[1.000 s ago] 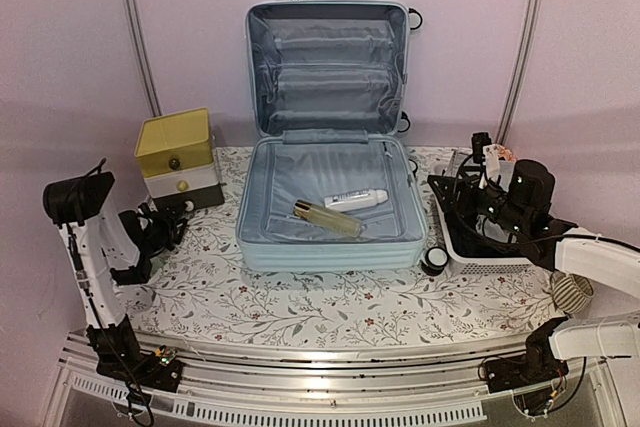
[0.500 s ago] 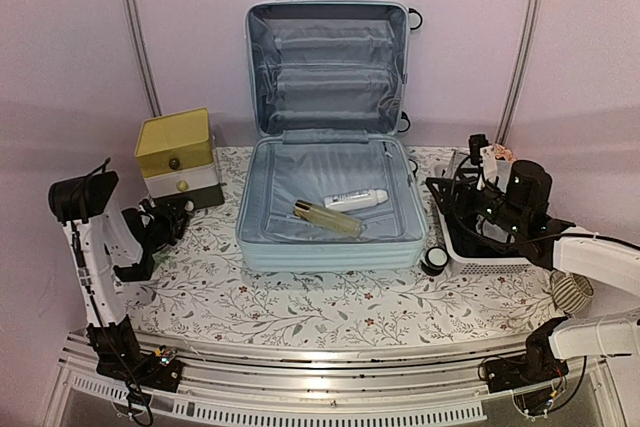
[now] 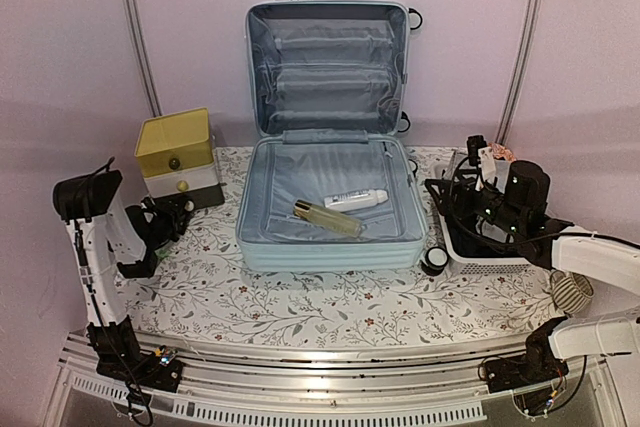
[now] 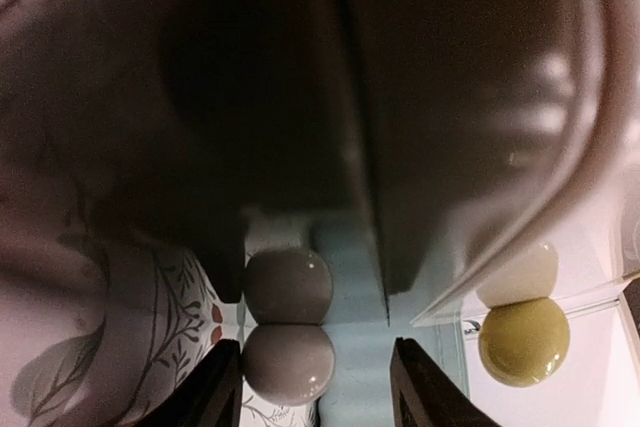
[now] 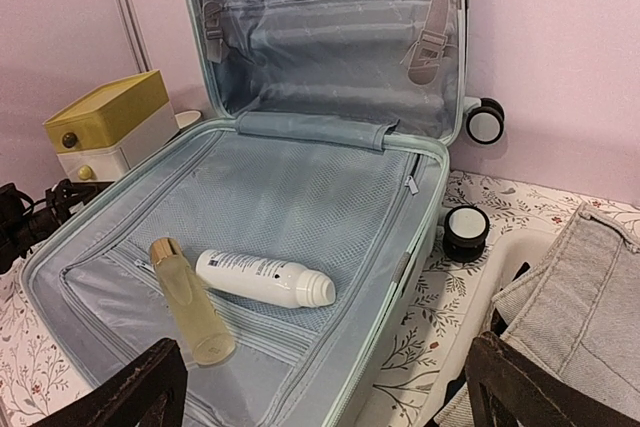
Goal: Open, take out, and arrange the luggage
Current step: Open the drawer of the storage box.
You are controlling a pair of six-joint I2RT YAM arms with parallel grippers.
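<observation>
Mint-blue luggage [image 3: 320,252] sits open mid-table on the floral cloth [image 3: 300,307], lid propped straight up against the back wall, grey lining showing. Two things lie in the bottom half: a clear bottle [image 5: 190,312] with a gold cap, and just beside it a white tube [image 5: 265,279]. The tube has a few lines of dark print, way too small to read, so no brand from me. Two black-and-white caster wheels poke out at the lid's right edge.

The left gripper [image 3: 172,215] is right up by the yellow-topped drawer box [image 3: 178,159], well left of the case. Its wrist cam is mostly blur, but the jaws are apart with a round grey knob [image 4: 288,287] sitting between the fingers [image 4: 215,392], and a yellowish knob [image 4: 523,342] is off to the side.

The right gripper [image 3: 445,192] hangs over the white basket [image 3: 470,257], jaws spread wide, nothing in them. Grey denim-ish fabric [image 5: 570,297] lies in the basket, and another of the case's caster wheels sticks out between basket and case
</observation>
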